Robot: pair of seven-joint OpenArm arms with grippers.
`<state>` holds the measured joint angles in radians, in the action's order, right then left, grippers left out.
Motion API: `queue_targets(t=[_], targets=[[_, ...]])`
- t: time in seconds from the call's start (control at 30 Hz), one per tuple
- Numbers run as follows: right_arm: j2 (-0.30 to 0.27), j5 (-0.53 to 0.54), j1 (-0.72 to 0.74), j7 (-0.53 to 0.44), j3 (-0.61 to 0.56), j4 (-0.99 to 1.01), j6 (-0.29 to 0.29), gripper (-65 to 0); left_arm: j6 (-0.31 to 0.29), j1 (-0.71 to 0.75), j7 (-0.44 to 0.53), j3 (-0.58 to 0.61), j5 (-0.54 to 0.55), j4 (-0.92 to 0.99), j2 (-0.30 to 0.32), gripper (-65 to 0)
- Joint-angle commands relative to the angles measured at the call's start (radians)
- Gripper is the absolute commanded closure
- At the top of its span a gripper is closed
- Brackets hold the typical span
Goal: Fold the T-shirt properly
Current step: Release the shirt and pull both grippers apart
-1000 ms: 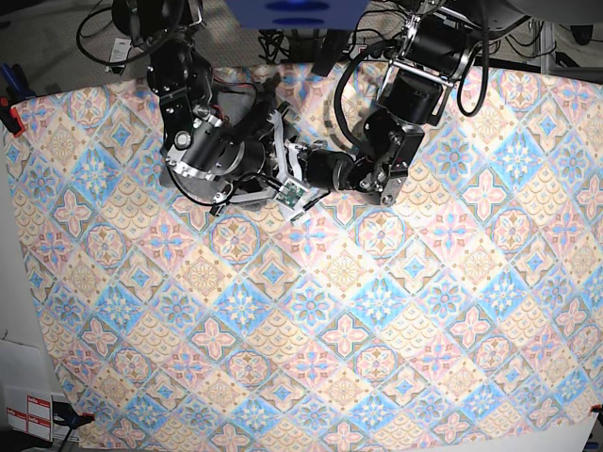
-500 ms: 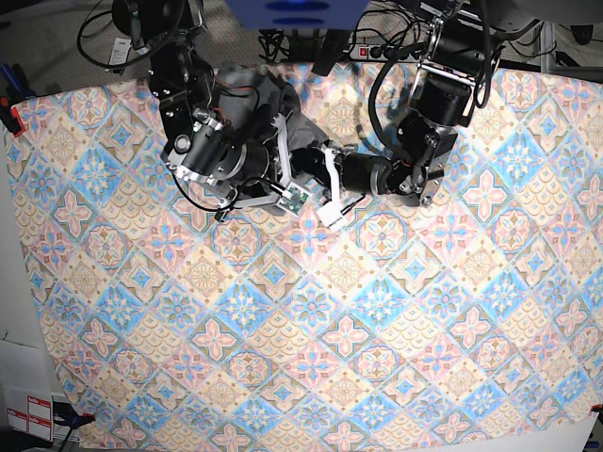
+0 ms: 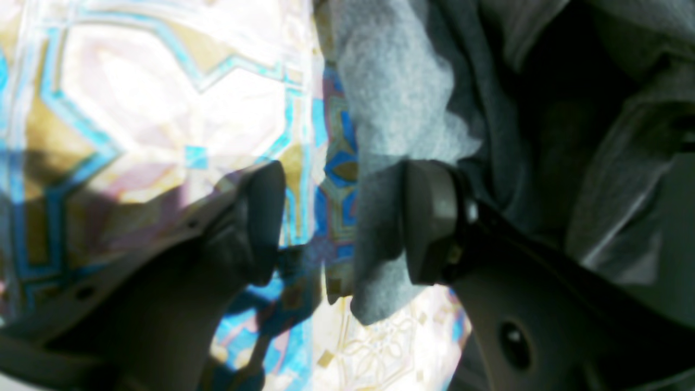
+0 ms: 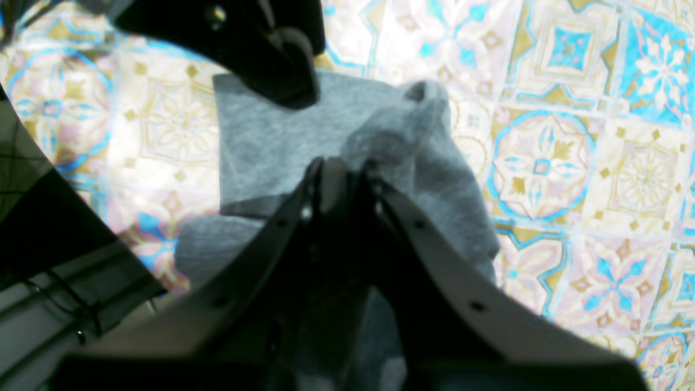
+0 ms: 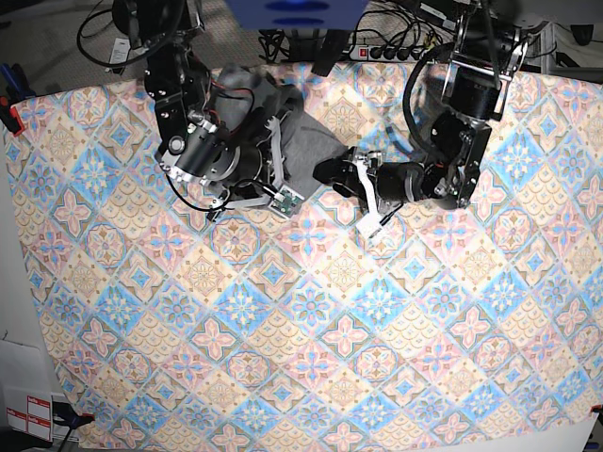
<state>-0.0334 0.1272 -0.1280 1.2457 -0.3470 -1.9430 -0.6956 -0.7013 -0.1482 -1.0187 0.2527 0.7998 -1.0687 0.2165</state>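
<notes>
Grey T-shirt (image 5: 300,141) newly free of left tool (image 5: 341,175).

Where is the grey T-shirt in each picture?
Base: the T-shirt is bunched near the top, between the two arms.
Left wrist: it fills the right half, one flap hanging by the left gripper.
Right wrist: it lies in the middle, pinched by the right gripper.
Shared landmark: the patterned tablecloth.

left gripper (image 5: 350,188) opened, drawn back rightward off the T-shirt (image 5: 306,141)
</notes>
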Motion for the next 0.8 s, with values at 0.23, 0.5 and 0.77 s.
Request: queue_targets(t=[0.23,0.5,0.77], targets=[[0.003,0.013,0.112,-0.008,-0.113,0.072,-0.003,-1.8,0.003,-0.003,-0.016,-0.083,-0.010,-0.055,0.059,-35.1],[0.003,0.013,0.159,-0.008,-0.195,0.139,-0.003,-8.7,0.003,0.003,-0.082,-0.300,-0.016,-0.057,0.088,-35.1],[0.008,0.013,0.213,-0.008,-0.203,0.139,-0.003,-32.2,0.003,0.028,-0.078,-0.298,-0.018,-0.057,0.082,-35.1]])
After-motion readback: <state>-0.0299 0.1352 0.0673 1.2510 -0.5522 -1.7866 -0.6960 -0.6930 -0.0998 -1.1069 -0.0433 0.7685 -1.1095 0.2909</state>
